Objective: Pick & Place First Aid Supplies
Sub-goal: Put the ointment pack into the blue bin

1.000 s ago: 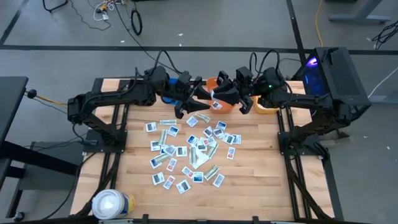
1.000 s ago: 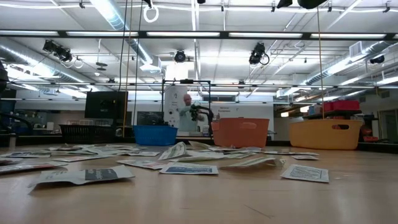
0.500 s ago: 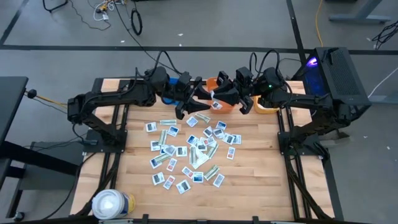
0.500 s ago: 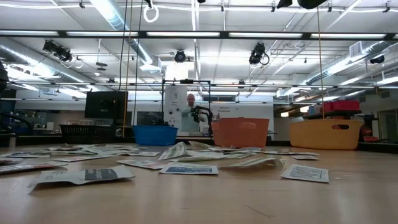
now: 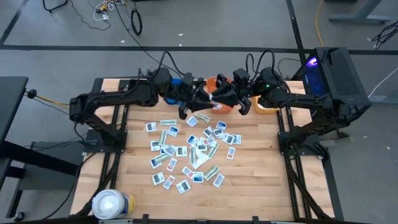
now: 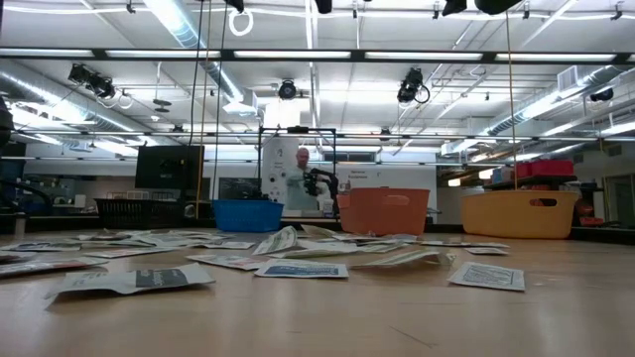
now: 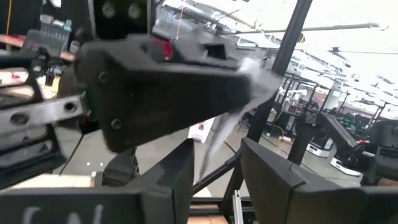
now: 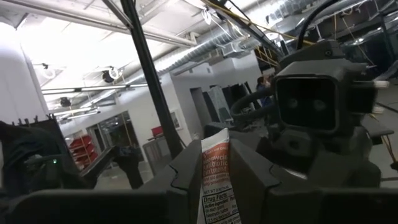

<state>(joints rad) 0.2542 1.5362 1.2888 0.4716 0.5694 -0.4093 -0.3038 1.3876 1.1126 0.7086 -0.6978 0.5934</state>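
Grey floor [image 5: 56, 25], ceiling strip lights [image 6: 298, 55]

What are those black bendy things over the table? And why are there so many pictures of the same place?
Those are two robot arms, each ending in a two-finger pincher called a gripper. One camera looks straight down: there the left gripper and the right gripper meet above the back of the wooden table. Another camera sits at table height and looks across it. Two more ride on the arms' wrists, peeking past their own fingers.

Scattered on the table are little first aid packets. At the back stand four bins: a black bin, a blue bin, an orange bin and a yellow bin. A big white-lidded tub sits at the front corner.

The right gripper pinches one white packet with red writing, holding it out towards the left gripper, whose fingers sit on either side of it.
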